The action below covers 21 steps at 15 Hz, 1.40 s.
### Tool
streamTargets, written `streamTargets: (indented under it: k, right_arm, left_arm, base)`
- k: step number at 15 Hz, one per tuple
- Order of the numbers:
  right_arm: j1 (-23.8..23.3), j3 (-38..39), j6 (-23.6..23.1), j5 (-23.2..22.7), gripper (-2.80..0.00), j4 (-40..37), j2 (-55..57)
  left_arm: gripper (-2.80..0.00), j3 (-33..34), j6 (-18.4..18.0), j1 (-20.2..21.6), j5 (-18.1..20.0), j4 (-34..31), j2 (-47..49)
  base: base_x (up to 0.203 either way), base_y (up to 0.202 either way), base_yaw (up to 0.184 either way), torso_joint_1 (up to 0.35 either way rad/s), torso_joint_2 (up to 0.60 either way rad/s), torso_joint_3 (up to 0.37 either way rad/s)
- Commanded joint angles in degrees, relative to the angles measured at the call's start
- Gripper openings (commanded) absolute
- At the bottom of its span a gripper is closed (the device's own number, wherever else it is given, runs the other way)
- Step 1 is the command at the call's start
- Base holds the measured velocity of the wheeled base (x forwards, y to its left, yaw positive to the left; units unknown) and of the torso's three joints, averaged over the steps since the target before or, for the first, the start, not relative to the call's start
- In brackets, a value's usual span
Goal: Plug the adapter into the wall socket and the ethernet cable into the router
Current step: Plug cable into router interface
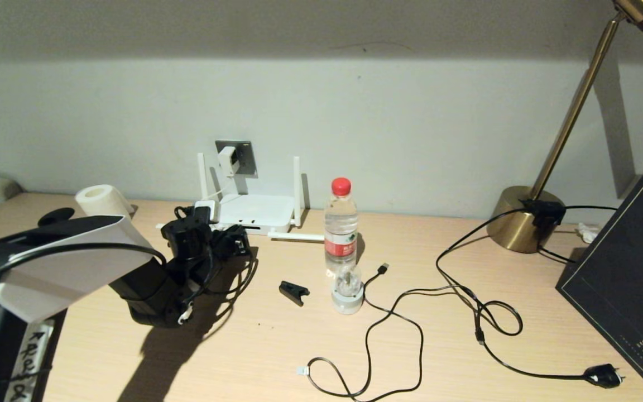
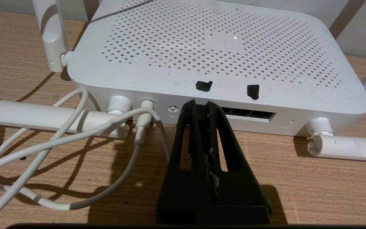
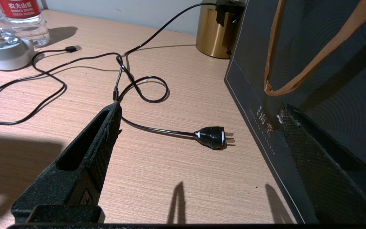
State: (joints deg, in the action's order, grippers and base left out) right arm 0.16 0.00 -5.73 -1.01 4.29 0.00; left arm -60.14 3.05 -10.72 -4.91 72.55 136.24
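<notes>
The white router (image 1: 257, 211) (image 2: 218, 47) lies flat against the wall with its antennas spread. The white adapter (image 1: 229, 160) sits in the grey wall socket (image 1: 248, 162) just above it, and its white cord (image 2: 75, 136) runs to the router's front. My left gripper (image 1: 236, 233) (image 2: 201, 106) is shut, tips pressed to the left end of the dark port slot (image 2: 249, 113). A dark plug end shows between the tips. The black ethernet cable (image 1: 252, 268) loops beside that gripper. My right gripper (image 3: 199, 109) hangs open over bare desk, far to the right.
A water bottle (image 1: 341, 223), a small round white stand (image 1: 348, 296) and a black clip (image 1: 293, 292) stand right of the router. A USB-tipped cable (image 1: 383, 268) and a mains plug (image 3: 213, 136) on its black cord sprawl mid-desk. A brass lamp base (image 1: 522, 220) and a dark bag (image 1: 628, 268) stand right.
</notes>
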Motion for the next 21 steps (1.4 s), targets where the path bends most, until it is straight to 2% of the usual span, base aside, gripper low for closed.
streamTargets:
  k: [1,21]
  right_arm:
    - [0.0,1.7,-0.1,0.0,0.0,0.0,0.1]
    - [0.0,1.7,-0.1,0.0,0.0,0.0,0.1]
  left_arm:
    - [-2.8,0.1,0.0,0.0,-0.2,0.4,0.2]
    - [-2.8,0.1,-0.1,-0.1,-0.3,0.5,1.6]
  base:
    - [0.0,0.0,0.0,0.0,0.0,0.0]
    - [0.0,0.0,0.0,0.0,0.0,0.0]
